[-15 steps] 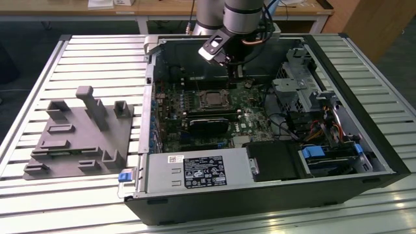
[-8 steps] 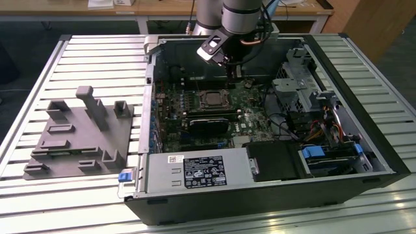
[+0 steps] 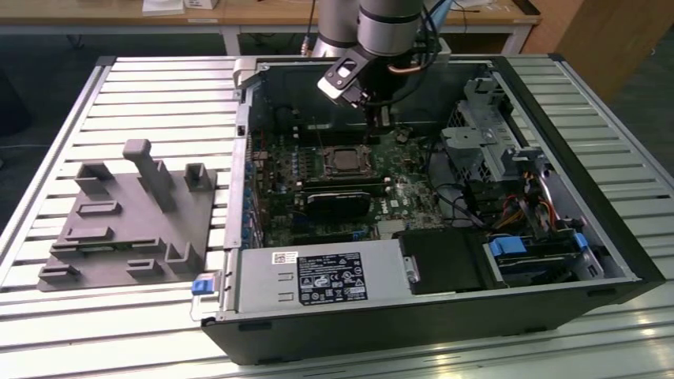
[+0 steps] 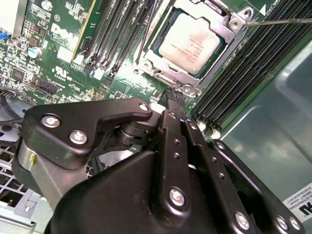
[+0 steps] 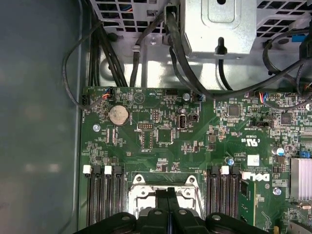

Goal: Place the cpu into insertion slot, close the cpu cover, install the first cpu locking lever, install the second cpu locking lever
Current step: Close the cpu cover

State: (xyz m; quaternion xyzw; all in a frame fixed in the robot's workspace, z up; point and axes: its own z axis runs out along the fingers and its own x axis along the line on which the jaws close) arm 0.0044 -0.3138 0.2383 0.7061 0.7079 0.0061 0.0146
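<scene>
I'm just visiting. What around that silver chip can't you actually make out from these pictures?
1. Rim of the cpu: in the second wrist view it lies under the cpu cover.
2. Middle of the insertion slot: in the first wrist view it sits behind the gripper and is cut off by the picture's edge.
3. Thin lever: in the second wrist view it runs off the edge, so whether it is latched cannot be told.

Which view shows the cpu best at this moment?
The second wrist view: the cpu sits close up, its silver top plain through the cover window. The exterior view shows it as a small distant square. In the first wrist view the hand blocks most of it.
</scene>
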